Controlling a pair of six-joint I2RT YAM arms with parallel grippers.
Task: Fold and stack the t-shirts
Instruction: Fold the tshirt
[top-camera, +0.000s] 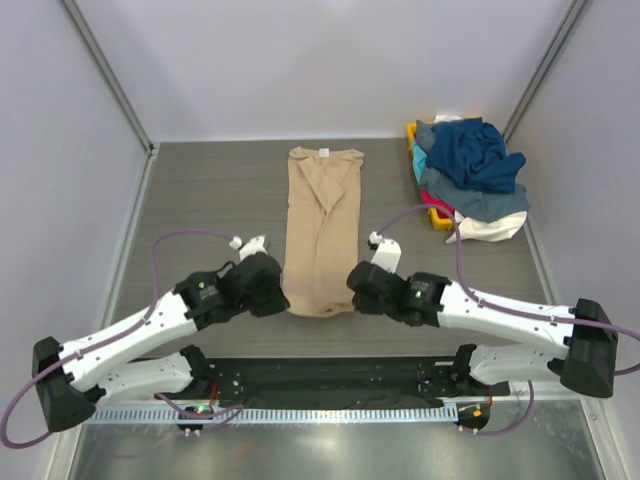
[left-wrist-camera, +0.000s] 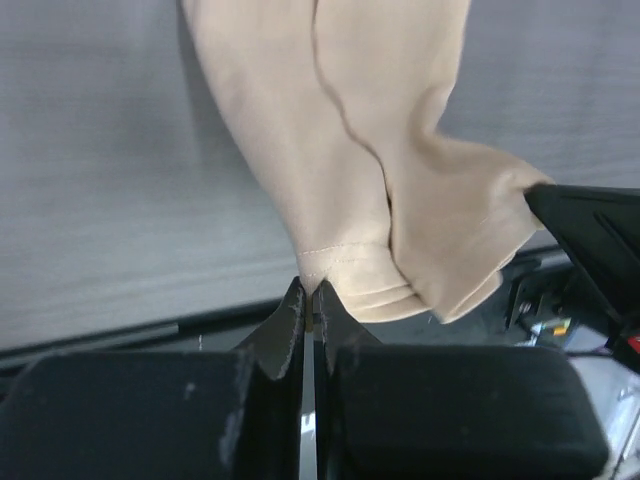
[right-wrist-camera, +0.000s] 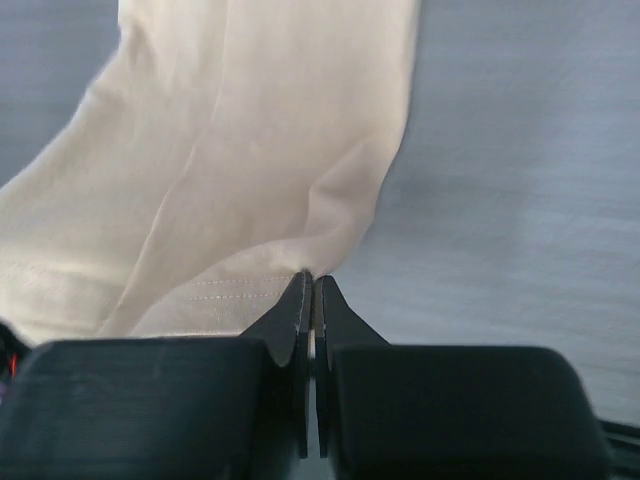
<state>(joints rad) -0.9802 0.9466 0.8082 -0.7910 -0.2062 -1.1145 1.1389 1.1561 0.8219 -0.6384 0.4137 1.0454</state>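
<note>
A tan t-shirt (top-camera: 322, 228) lies on the table as a long narrow strip, its sides folded in, collar at the far end. My left gripper (top-camera: 280, 296) is shut on the near left corner of its hem (left-wrist-camera: 330, 265). My right gripper (top-camera: 352, 290) is shut on the near right corner of the hem (right-wrist-camera: 290, 262). Both corners are lifted a little off the table. A loose pile of other t-shirts (top-camera: 470, 175), dark navy, grey-blue and white with red and yellow bits, sits at the far right.
The grey table (top-camera: 200, 200) has walls on the left, back and right. A black strip (top-camera: 320, 375) runs along the near edge between the arm bases. The right gripper's black finger (left-wrist-camera: 590, 230) shows in the left wrist view.
</note>
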